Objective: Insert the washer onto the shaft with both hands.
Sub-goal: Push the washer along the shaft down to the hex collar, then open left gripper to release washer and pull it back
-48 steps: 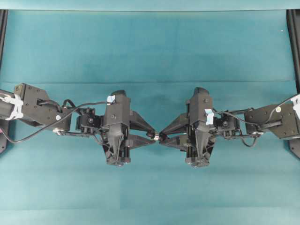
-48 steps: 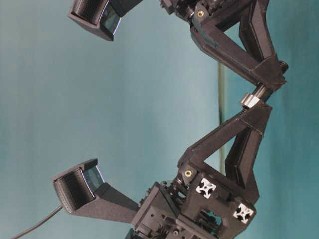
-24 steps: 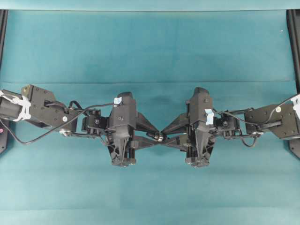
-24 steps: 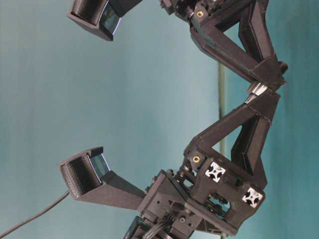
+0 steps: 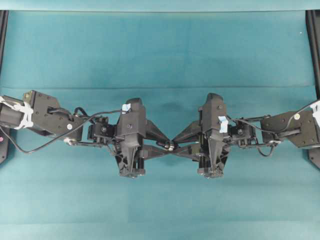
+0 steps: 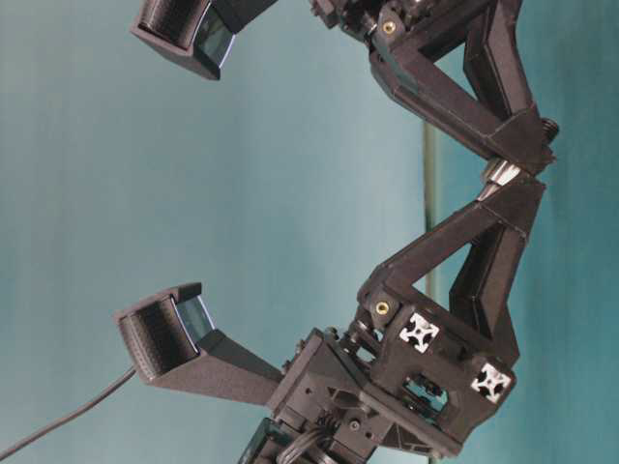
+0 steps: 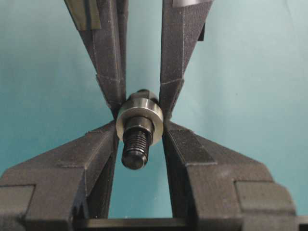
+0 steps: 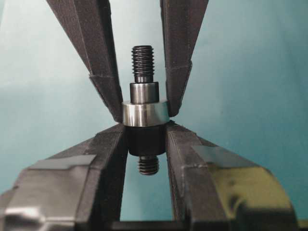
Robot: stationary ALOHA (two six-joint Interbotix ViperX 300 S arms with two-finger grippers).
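At the centre of the overhead frame the left gripper (image 5: 166, 146) is pinching the washer (image 7: 139, 112) between part-open jaws, the ring sitting on the shaft (image 8: 144, 94). The right gripper (image 5: 175, 145) is clamping the shaft, jaws nearly closed. Since a second ago, the left arm has closed in slightly rightward, sliding the washer on.
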